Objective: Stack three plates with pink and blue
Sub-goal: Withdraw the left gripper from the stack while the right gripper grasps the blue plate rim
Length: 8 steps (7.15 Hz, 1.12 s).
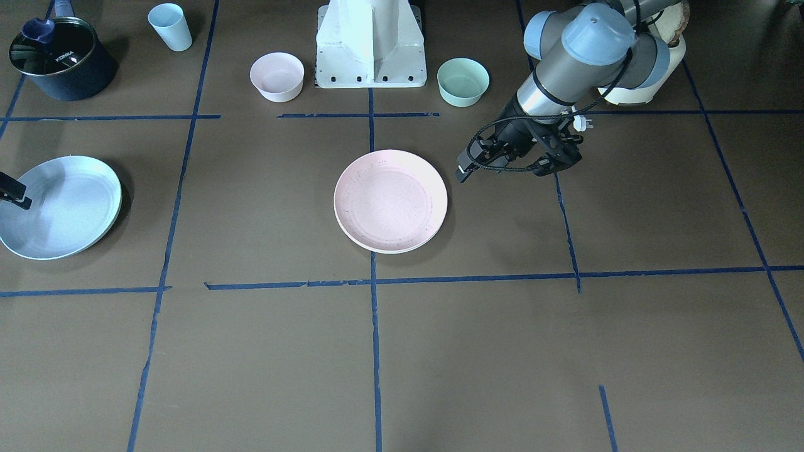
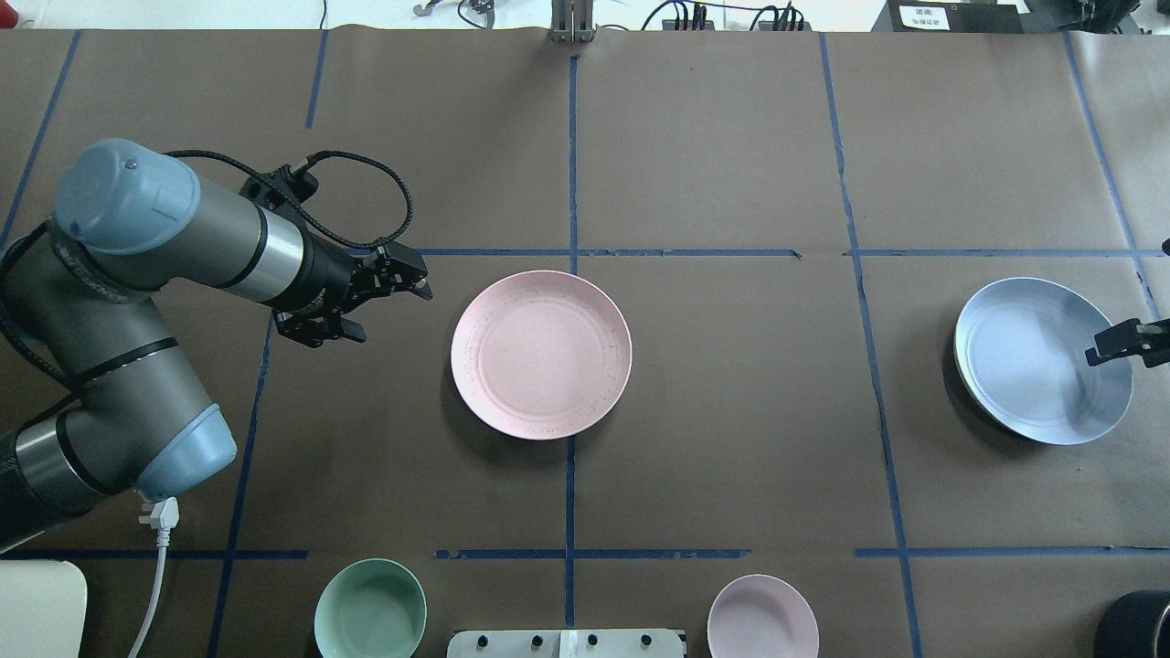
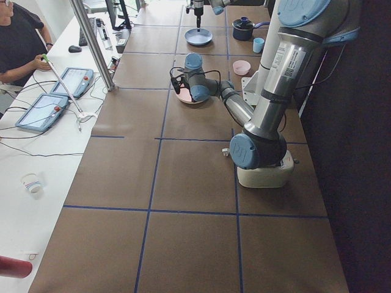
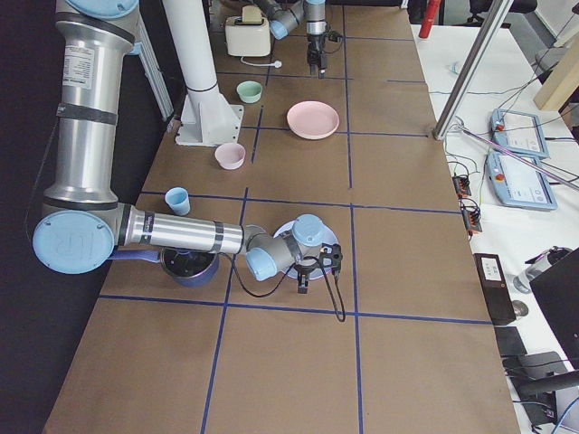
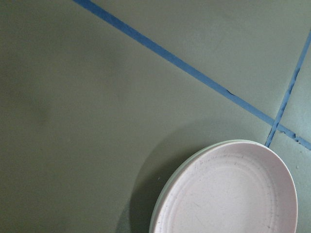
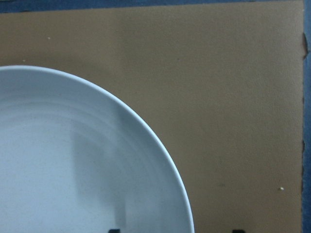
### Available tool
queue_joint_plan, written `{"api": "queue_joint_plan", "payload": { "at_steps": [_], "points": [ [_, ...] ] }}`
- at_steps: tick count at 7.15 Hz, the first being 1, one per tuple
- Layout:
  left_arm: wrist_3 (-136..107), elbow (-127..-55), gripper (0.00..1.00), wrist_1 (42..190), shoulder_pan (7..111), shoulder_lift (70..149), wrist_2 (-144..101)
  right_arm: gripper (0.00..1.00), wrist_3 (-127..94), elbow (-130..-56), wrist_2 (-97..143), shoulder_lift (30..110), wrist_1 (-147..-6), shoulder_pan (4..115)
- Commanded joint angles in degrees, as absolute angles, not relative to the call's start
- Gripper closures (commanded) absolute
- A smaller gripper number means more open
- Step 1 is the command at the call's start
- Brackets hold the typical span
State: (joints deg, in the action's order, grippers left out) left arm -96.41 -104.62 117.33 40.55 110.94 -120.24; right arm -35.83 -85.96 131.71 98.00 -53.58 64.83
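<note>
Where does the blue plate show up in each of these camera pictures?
Front-facing: blue plate at left edge.
Overhead: plate at right.
Exterior left: plate far, top centre.
Exterior right: plate near, partly hidden.
Left wrist: absent.
Right wrist: plate fills lower left.
Landmark: pink plate, mid-table.

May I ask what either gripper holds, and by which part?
Nothing, it seems: left gripper open beside the pink plate; right gripper open, straddling the blue plate at its rim.

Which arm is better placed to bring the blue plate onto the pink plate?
Right. The right tool straddles the rim of the blue plate; the left tool hangs beside the pink plate, far off.
</note>
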Motion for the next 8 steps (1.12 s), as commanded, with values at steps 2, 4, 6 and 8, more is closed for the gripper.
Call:
{"api": "queue_joint_plan", "payload": {
  "at_steps": [2, 4, 6, 8],
  "points": [
    [-94.06, -105.73, 0.0, 117.33, 44.98, 109.6, -124.34, 1.0, -35.51, -85.69, 131.22, 98.09, -53.26, 64.86],
    [-88.53, -106.52, 0.0, 117.33, 47.63, 105.4, -125.33, 1.0, -35.51, -86.22, 131.57, 98.17, -53.09, 65.04],
    [-74.01, -107.66, 0.0, 114.45, 50.95, 99.0, -125.33, 1.0, -36.03, -85.96, 132.97, 99.84, -45.4, 66.0],
    [-53.98, -108.19, 0.0, 107.62, 56.4, 94.15, -125.42, 1.0, -39.17, -88.48, 138.23, 99.06, -43.95, 68.81]
  ]
}}
